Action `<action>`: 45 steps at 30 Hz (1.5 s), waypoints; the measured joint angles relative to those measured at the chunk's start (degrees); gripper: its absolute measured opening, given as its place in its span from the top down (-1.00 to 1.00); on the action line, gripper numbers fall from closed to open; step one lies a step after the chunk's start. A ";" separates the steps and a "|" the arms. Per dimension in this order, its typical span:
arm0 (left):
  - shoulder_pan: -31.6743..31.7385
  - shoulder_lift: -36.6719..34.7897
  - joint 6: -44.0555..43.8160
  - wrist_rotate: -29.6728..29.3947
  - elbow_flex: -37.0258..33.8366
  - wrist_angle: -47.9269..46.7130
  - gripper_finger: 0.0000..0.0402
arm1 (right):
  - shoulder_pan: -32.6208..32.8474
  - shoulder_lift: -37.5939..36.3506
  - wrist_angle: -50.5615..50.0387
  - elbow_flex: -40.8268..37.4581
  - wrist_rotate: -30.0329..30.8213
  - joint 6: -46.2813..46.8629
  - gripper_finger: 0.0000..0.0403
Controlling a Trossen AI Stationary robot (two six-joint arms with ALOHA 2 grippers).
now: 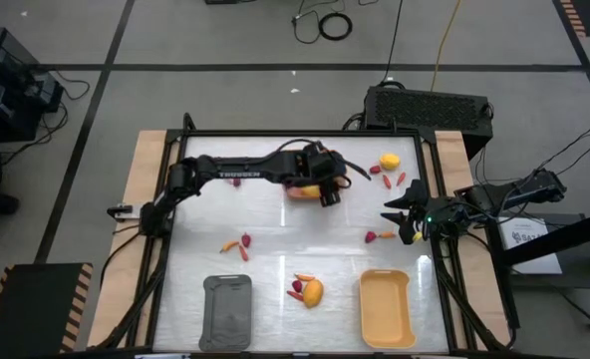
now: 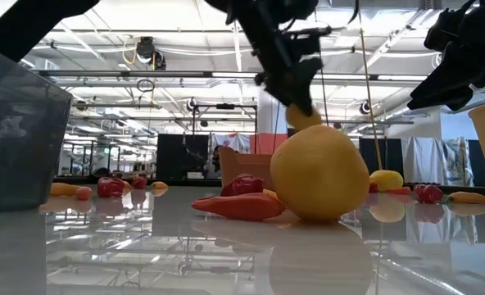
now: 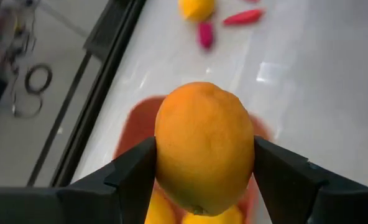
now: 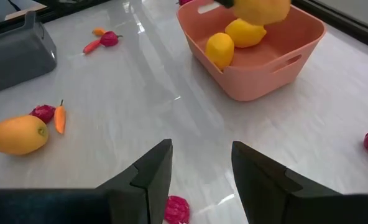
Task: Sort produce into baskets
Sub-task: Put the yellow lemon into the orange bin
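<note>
My left gripper (image 1: 327, 189) is shut on a yellow-orange fruit (image 3: 204, 149) above the orange-brown basket (image 4: 258, 68), which stands at the table's far middle. Two lemons (image 4: 234, 38) lie in that basket. My right gripper (image 4: 201, 168) is open and empty above the table at the right (image 1: 397, 221), with a red berry (image 4: 176, 210) just below it. The dark grey basket (image 1: 227, 311) and the pale yellow basket (image 1: 387, 307) stand at the near edge. My left gripper pinches the fruit between its two fingers (image 3: 131, 171), one on each of two opposite sides (image 3: 165, 155) of its middle. The fingers come from above, pointing down. The fruit is lifted clear, over the orange-brown basket's opening.
A loose yellow-orange fruit with a carrot and a berry lies between the two near baskets. A lemon (image 1: 389, 160) and red pieces lie at the far right. A carrot and a berry (image 1: 237, 244) lie left of centre.
</note>
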 joint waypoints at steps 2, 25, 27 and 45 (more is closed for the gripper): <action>1.38 0.25 -1.71 0.29 -1.22 -1.04 -0.23 | 0.00 0.00 -0.02 0.00 -0.09 0.15 0.22; 1.77 0.26 -4.43 3.36 -2.19 -0.91 -0.59 | -0.02 0.00 -0.24 0.00 -0.18 0.44 0.22; 1.31 0.26 -4.43 3.91 -2.19 -1.45 -0.59 | -0.02 0.00 -0.33 0.00 -0.19 0.51 0.22; -14.11 -1.23 -18.40 25.72 -2.14 -12.32 -0.58 | -0.02 1.01 0.85 0.00 -0.25 2.79 0.22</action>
